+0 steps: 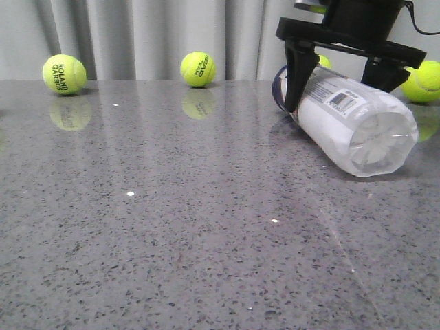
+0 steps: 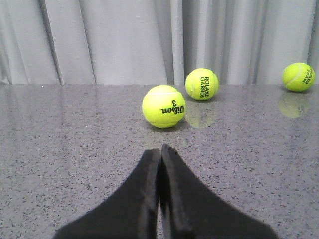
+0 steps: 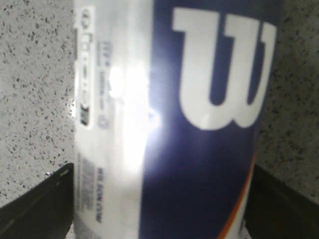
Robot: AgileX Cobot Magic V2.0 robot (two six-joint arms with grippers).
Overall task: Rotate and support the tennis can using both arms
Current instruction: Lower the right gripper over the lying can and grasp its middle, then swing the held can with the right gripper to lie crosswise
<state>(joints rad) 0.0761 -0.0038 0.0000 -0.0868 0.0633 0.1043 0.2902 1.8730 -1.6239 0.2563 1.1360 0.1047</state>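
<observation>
Glossy clear-white plastic tennis can (image 1: pixel 357 124), polished speckled stone-look table (image 1: pixel 172 227), fuzzy felt tennis balls (image 2: pixel 163 106), matt grey cloth curtain (image 1: pixel 137 34)

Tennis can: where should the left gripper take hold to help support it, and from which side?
Grip the tennis can at its free moulded base end, which points toward the camera; the right gripper already straddles it near the rim end. Bring the left gripper, now closed, in from the open table on the left, jaws opened across the tube's round width.

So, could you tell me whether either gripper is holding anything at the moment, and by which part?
The right gripper straddles the tennis can across its body near the rim end; whether the fingers actually press it cannot be told. The left gripper is shut on nothing.
</observation>
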